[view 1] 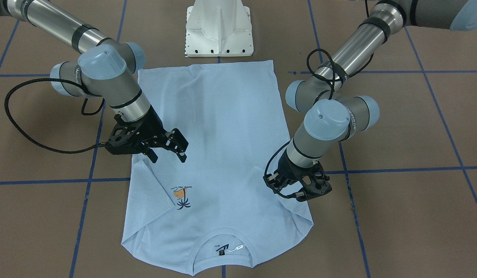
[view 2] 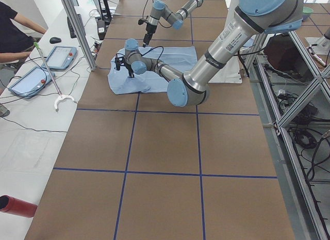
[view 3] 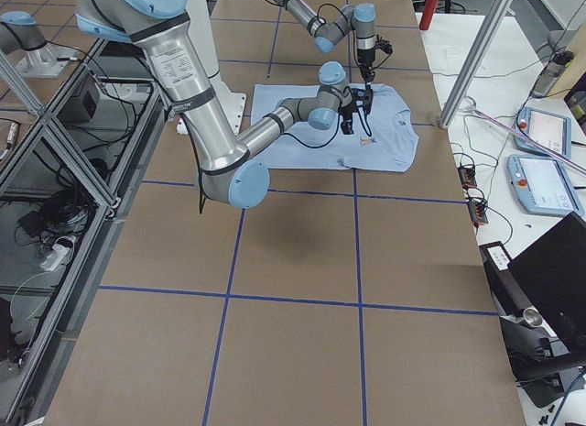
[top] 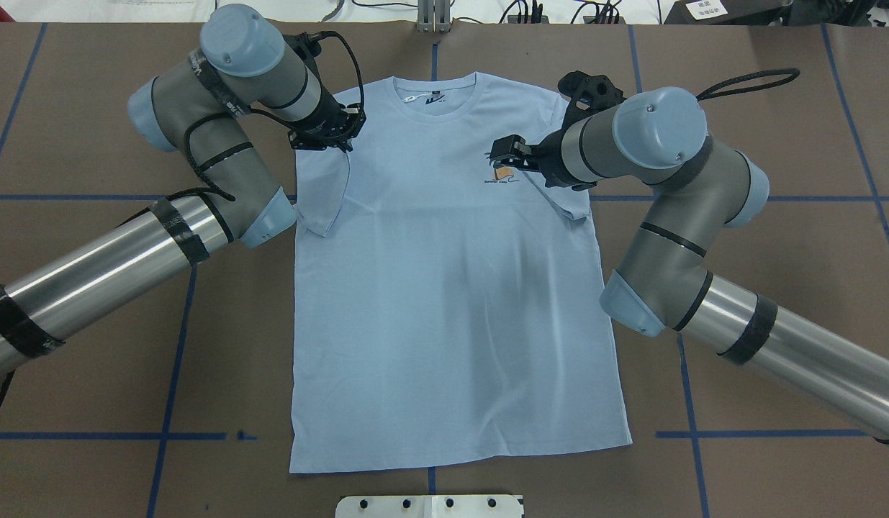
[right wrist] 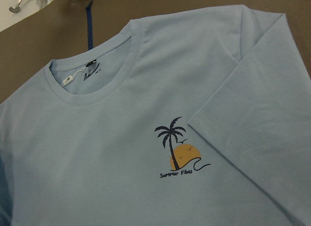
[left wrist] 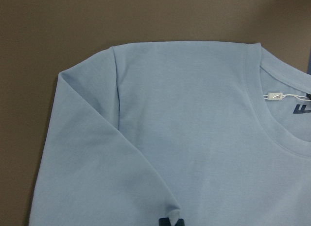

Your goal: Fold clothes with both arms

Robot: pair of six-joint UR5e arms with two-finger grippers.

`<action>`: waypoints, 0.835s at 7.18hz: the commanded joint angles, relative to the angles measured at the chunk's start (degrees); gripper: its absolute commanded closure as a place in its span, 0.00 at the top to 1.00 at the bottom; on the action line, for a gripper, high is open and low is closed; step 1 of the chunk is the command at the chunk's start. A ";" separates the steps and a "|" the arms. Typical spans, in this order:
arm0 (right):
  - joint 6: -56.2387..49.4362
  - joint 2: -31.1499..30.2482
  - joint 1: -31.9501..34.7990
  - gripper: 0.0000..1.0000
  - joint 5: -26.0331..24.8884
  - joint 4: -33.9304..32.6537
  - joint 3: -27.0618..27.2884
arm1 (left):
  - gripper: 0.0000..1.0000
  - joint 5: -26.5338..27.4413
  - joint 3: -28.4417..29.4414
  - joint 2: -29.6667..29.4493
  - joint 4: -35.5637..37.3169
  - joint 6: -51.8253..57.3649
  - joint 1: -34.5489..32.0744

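Hanging just over the T-shirt (view 1: 223, 127), the right gripper (view 1: 168, 154) has its fingers spread and holds nothing. The left gripper (left wrist: 171, 222) has its tips together; I cannot tell if cloth is pinched. Under both hands the shirt lies flat on the table (view 1: 400, 131), sleeves tucked in. It looks soft, light and floppy, so pinch its side edges. It is light blue with a little palm tree (right wrist: 171, 138).

light blue t-shirt (top: 444, 302) with dark palm, orange sun print (right wrist: 178, 149); brown, blue-lined table (top: 818, 173).
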 commanded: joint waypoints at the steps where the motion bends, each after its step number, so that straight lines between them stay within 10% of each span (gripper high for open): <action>1: 0.09 -0.50 0.02 1.00 -0.11 -0.04 0.77 | 0.95 -0.07 -2.38 -0.32 -0.04 -1.22 1.00; 4: 1.92 -1.37 -0.07 1.00 -0.63 -2.22 1.91 | 0.96 -1.64 -22.37 10.43 1.18 -1.48 2.76; 6: 11.32 -8.26 -6.27 1.00 -2.55 -14.48 15.98 | 0.98 -1.92 -34.52 16.97 4.96 -3.93 3.02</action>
